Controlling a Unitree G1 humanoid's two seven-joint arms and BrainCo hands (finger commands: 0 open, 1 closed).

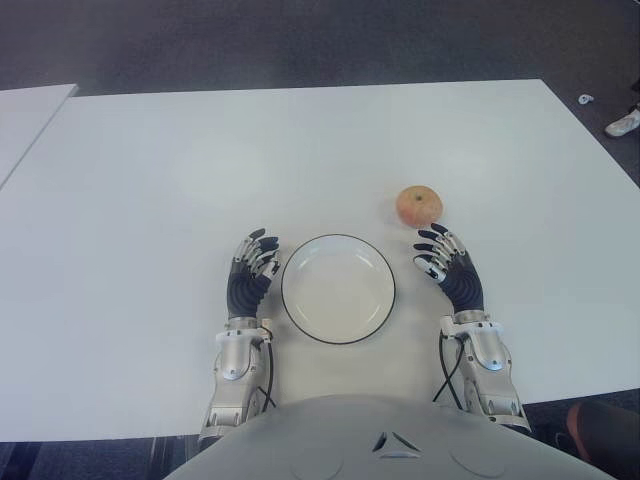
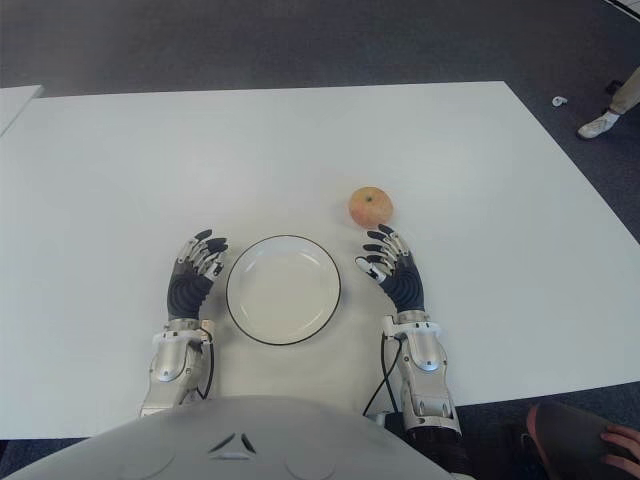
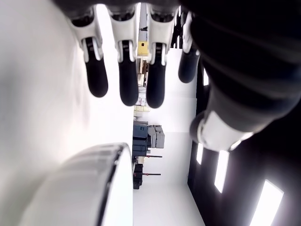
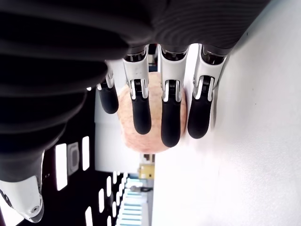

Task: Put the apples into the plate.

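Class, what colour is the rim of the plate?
The plate is white with a thin dark rim, clearest in the left eye view.

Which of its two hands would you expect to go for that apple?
The right hand. Its open fingers sit just short of the round reddish-yellow apple on the white table, while the open left hand shows on the far side of the white black-rimmed plate.

Bench (image 1: 200, 160): white, broad, plain top, filling most of both eye views.
Second white surface (image 1: 25, 115): a corner at far left, apart from the bench across a narrow gap.
Floor (image 1: 300, 40): dark grey carpet beyond the far edge.
Shoe (image 2: 598, 125): white, on the floor at far right.
Small white object (image 1: 586, 99): on the floor nearby; kind unclear.
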